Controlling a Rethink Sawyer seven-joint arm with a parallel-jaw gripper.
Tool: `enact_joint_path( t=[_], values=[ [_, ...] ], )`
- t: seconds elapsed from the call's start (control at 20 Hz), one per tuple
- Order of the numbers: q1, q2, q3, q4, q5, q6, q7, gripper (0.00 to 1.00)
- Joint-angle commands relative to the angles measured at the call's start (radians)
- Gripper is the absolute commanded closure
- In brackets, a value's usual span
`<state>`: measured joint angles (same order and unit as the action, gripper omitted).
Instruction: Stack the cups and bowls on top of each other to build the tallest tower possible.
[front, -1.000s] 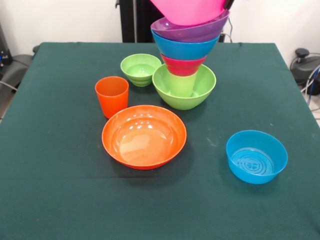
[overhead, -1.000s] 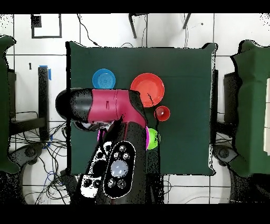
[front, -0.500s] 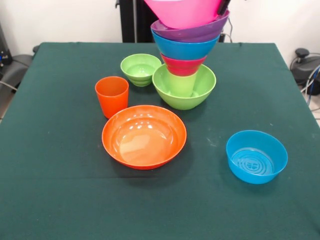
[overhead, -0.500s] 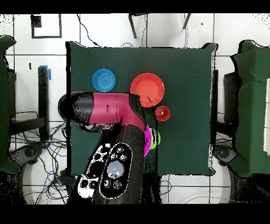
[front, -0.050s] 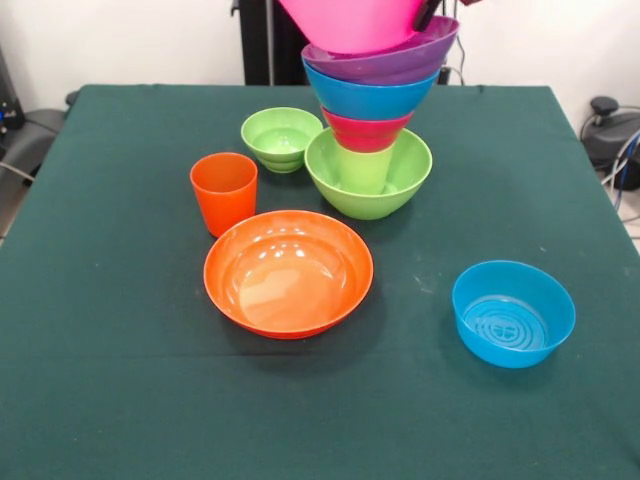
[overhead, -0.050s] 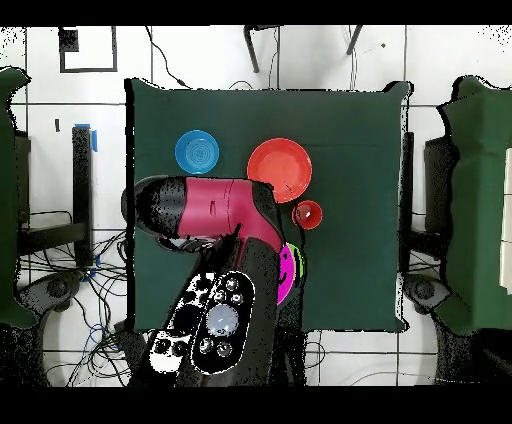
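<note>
The tower stands on a medium green bowl, with a lime cup, a red bowl, a blue bowl and a purple bowl above it. A pink bowl hangs tilted just over the purple one, cut off by the top edge. My gripper is shut on the pink bowl's right rim; only a dark tip shows. In the overhead view the arm hides the tower, apart from a pink sliver.
A small green bowl, an orange cup, a large orange bowl and a blue bowl lie loose on the green table. Overhead, the orange bowl, orange cup and blue bowl show.
The pink bowl and the gripper tip have shifted left over the tower in the front view. Overhead, the arm has swung a little to the right.
</note>
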<state>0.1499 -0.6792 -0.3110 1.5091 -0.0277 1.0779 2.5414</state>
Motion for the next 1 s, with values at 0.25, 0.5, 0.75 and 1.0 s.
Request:
enact_joint_path(
  t=[0.25, 0.5, 0.75, 1.0],
  values=[
    [0.029, 0.085, 0.025, 0.009, 0.043, -0.099, 0.227, 1.00],
    [0.036, 0.102, 0.015, -0.008, 0.057, -0.100, 0.227, 1.00],
    [0.043, 0.111, 0.004, -0.013, 0.068, -0.101, 0.219, 1.00],
    [0.051, 0.116, -0.006, -0.015, 0.088, -0.097, 0.208, 1.00]
  ],
)
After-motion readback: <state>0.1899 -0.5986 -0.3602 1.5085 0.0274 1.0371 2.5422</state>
